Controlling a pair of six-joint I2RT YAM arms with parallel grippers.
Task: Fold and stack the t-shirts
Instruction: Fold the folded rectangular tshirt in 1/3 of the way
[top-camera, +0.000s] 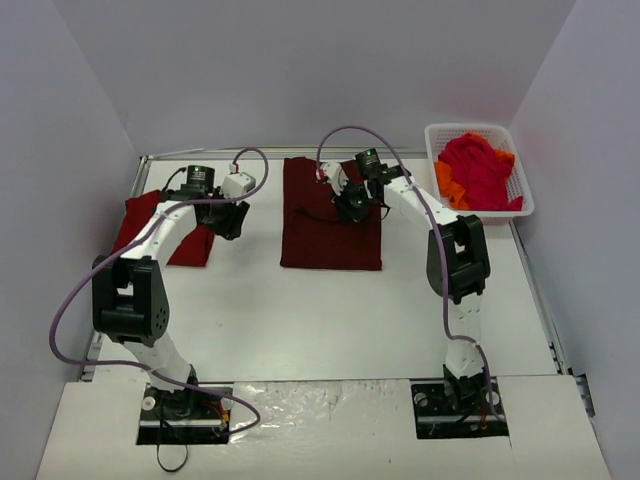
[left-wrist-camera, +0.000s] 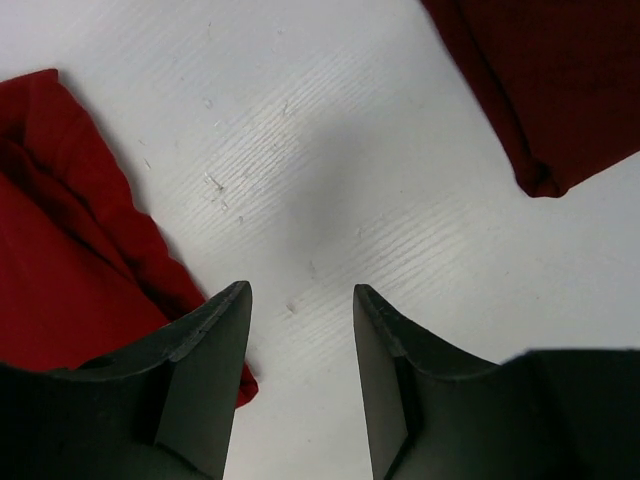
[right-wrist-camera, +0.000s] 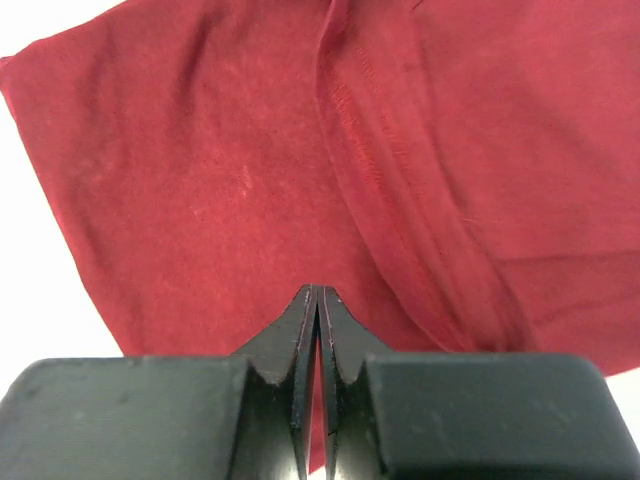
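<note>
- Lying in the middle of the table (top-camera: 300, 310), toward the far edge, the dark maroon t-shirt (top-camera: 320, 240) is forming a folded rectangle. Its long axis is running from the far edge to the near edge.
- The right gripper (top-camera: 350, 207) is standing over the far right part of this shirt. The cloth is lying directly below it and is stretching mostly toward the near edge and the left edge.
- Its jaws are pressing together with no gap. I am not able to tell whether a thin pinch of cloth is sitting between them.
- The right arm is reaching forward and bending inward toward the left edge, with the wrist pointing down.
- The left gripper (left-wrist-camera: 300, 335) is hanging over bare table, between the brighter red t-shirt (top-camera: 138, 215) at the left edge and the maroon one. Its jaws are standing wide apart and holding nothing.
- I am judging the right arm nearer for the next fold, and the left arm well placed for the shirt's left side.
- The crimson t-shirt (top-camera: 478, 168) and the orange t-shirt (top-camera: 446, 186) are lying in the white basket (top-camera: 470, 128) at the far right corner.
</note>
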